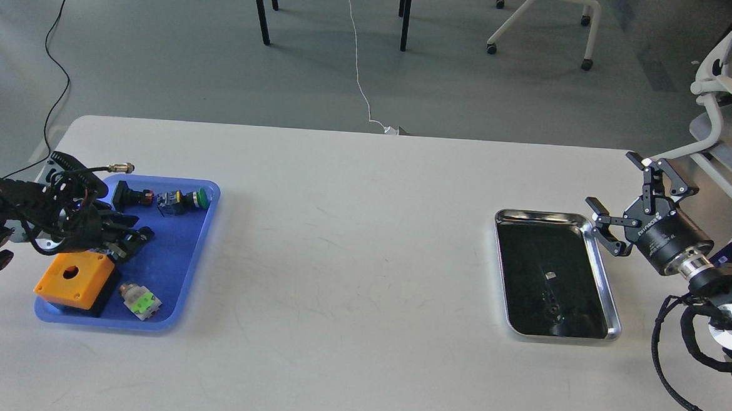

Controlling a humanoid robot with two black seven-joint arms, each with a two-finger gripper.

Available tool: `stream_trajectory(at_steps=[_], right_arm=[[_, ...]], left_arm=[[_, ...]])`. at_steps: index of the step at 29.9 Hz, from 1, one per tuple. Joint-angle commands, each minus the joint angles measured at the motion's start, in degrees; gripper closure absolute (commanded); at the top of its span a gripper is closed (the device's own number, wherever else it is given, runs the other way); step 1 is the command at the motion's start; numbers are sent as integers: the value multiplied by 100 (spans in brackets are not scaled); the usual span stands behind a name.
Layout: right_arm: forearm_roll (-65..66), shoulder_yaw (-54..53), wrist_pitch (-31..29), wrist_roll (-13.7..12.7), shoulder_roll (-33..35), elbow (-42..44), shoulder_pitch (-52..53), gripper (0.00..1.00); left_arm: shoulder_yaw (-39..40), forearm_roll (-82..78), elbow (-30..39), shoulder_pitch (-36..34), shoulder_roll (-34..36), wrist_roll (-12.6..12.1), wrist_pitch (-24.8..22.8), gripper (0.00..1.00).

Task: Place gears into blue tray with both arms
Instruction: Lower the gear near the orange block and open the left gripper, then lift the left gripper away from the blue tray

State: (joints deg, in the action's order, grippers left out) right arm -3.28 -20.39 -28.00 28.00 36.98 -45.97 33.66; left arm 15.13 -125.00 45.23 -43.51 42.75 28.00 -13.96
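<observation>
The blue tray (181, 265) lies at the left of the table. My left gripper (134, 230) hangs low over its middle, just behind an orange box (74, 278). It is dark and seen end-on, so I cannot tell its state or whether it holds anything. My right gripper (611, 181) stands open and empty just off the far right corner of the steel tray (606, 287). Faint dark shapes (552, 300) on that tray's black bottom may be gears; I cannot make them out clearly.
The blue tray also holds a red-capped push-button (133, 196), a green-capped one (184, 200) and a switch with a green face (140, 301). An office chair (728, 99) stands past the table's right end. Floor cables run behind the table.
</observation>
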Motion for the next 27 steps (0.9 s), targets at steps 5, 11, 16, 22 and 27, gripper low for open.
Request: stream_trajectory(at_steps=[5, 11, 16, 22, 27], right_arm=[[3, -9, 0, 0, 11, -9, 0, 1], [3, -9, 0, 0, 20, -17, 0, 1], [3, 0, 0, 0, 11, -26, 35, 1], [-6, 0, 0, 0, 2, -70, 219, 1], [-6, 0, 0, 0, -15, -131, 281, 1]], left_arm=[[148, 0, 38, -26, 5, 0, 69, 34], [930, 0, 582, -271, 268, 0, 26, 14], [1466, 841, 1136, -518, 409, 0, -62, 2], [1844, 4671, 2059, -430, 489, 0, -511, 2], [2019, 7395, 2113, 76, 27, 0, -354, 2]])
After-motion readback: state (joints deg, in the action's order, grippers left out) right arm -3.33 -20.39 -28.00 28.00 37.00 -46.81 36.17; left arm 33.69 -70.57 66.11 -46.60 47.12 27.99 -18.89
